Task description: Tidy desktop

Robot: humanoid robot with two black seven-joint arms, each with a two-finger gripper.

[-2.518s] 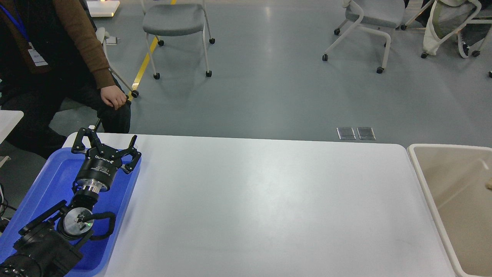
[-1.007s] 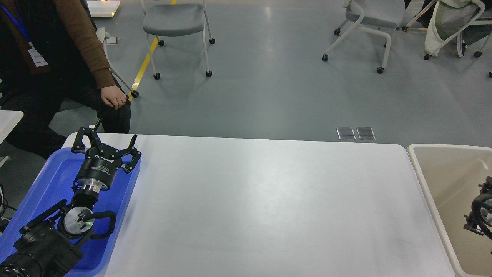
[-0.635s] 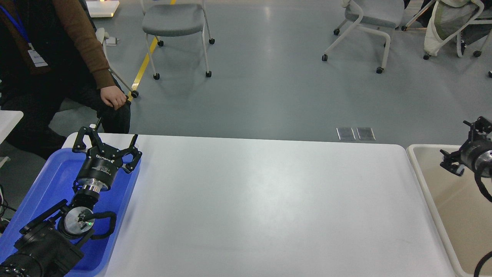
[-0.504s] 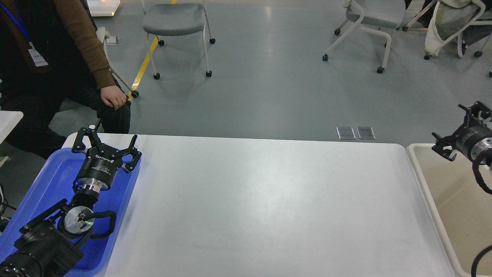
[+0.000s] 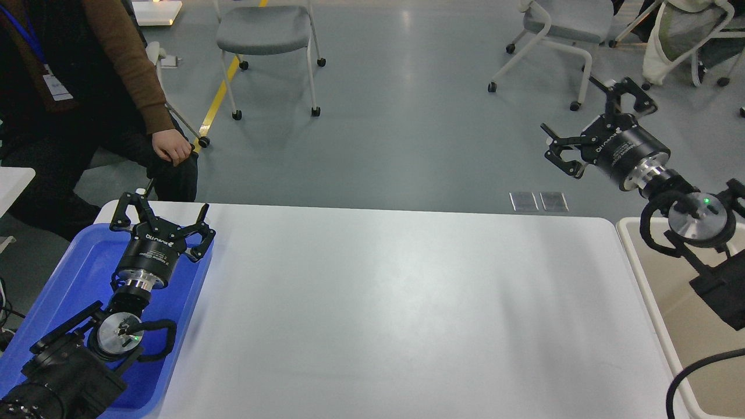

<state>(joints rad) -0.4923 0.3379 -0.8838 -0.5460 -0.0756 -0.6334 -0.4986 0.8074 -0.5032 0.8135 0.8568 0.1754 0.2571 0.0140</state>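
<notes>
Our counter (image 5: 407,308) is the wide white top with rounded corners that fills the middle of the view, and we take it as our landmark. Its surface shows only soft reflections of light.

At the counter's left end lies a blue tray (image 5: 75,273), its long side running along the counter's edge. Our left tool (image 5: 161,216) hangs over the far end of that tray, close to the counter's far left corner, with its two fingers spread wide and nothing between them.

At the counter's right end stands a beige bin (image 5: 640,256), its rim just beside the counter's edge. Our right tool (image 5: 593,122) is raised above and beyond the counter's far right corner, seen against the grey floor; its fingers are also spread apart and hold nothing. The arm behind it crosses over the bin.

Beyond the counter's far left corner sits a person (image 5: 87,105) in a brown sleeve, one hand resting on a knee.
</notes>
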